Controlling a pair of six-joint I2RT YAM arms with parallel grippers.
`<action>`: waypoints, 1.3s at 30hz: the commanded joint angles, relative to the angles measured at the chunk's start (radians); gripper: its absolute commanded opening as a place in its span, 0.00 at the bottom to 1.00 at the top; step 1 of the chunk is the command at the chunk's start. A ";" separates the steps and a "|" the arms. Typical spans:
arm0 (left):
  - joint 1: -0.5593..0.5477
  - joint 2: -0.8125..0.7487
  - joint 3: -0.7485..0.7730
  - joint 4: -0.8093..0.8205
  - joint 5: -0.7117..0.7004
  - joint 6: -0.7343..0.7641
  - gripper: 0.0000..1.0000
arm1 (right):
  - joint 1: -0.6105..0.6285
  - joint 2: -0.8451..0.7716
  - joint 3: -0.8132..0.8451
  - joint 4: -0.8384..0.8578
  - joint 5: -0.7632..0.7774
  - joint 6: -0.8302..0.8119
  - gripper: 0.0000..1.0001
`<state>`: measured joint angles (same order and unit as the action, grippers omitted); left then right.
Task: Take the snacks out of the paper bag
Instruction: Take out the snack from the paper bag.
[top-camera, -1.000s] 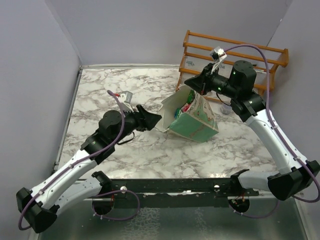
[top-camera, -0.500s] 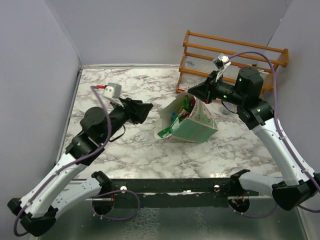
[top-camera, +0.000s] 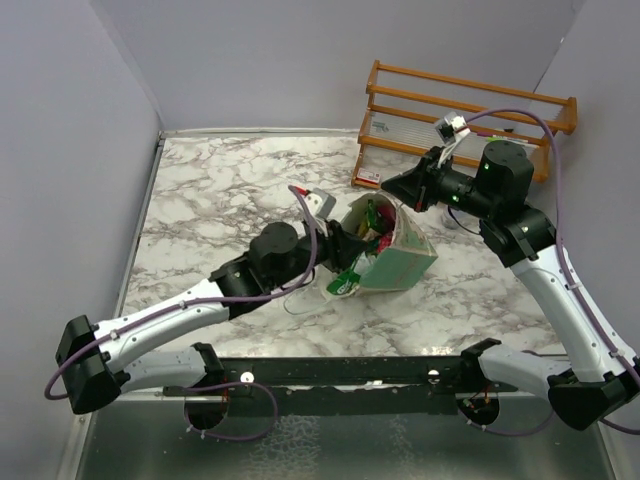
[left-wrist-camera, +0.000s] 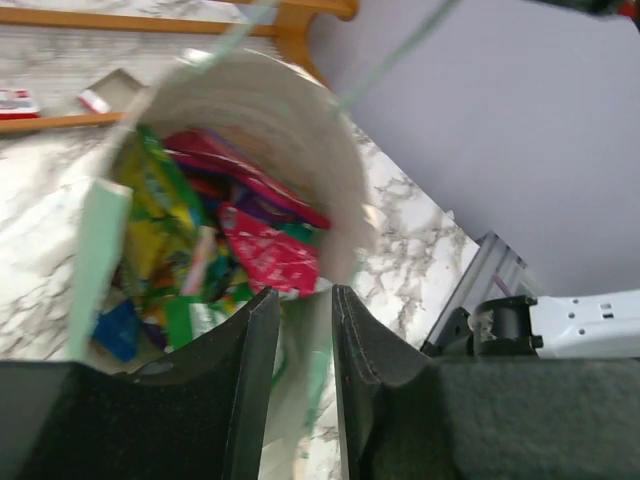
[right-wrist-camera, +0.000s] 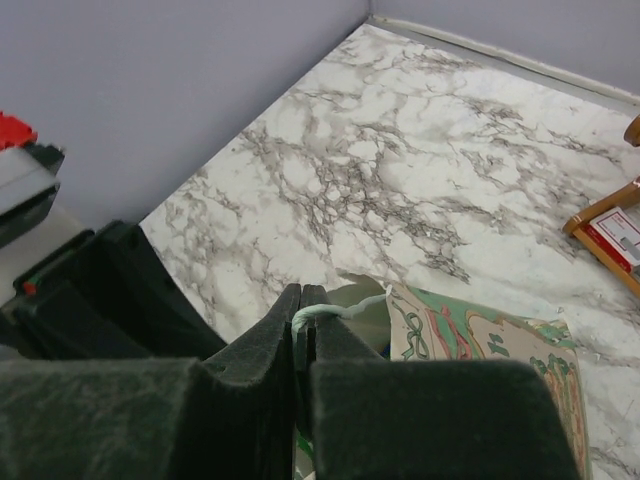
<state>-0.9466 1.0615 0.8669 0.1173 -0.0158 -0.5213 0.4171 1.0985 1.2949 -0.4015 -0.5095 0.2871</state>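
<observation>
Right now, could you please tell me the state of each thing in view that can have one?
paper bag, tipped over, mouth open towards the left gripper.
snacks, piled inside the bag.
left gripper, jaws slightly apart at the bag's mouth, nothing clearly gripped.
right gripper, jaws shut on the bag's cord handle.
wooden rack, upright at the back.

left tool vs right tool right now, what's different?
Left tool has a narrow gap between its jaws; right tool is shut on the cord handle. Left tool sits at the mouth of the paper bag, facing the snacks; right tool is above it. Both work on the same bag.
</observation>
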 joint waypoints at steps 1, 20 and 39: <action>-0.105 0.086 0.029 0.122 -0.156 0.045 0.28 | 0.002 -0.011 0.029 0.031 0.005 0.031 0.01; -0.124 0.371 0.240 -0.061 -0.410 0.085 0.31 | 0.002 -0.041 0.024 0.048 -0.026 0.019 0.01; -0.124 0.388 0.267 -0.168 -0.416 0.041 0.55 | 0.002 -0.073 0.018 0.030 -0.023 -0.012 0.01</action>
<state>-1.0683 1.5253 1.1378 -0.0406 -0.4343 -0.4603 0.4171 1.0649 1.2907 -0.4194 -0.5110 0.2878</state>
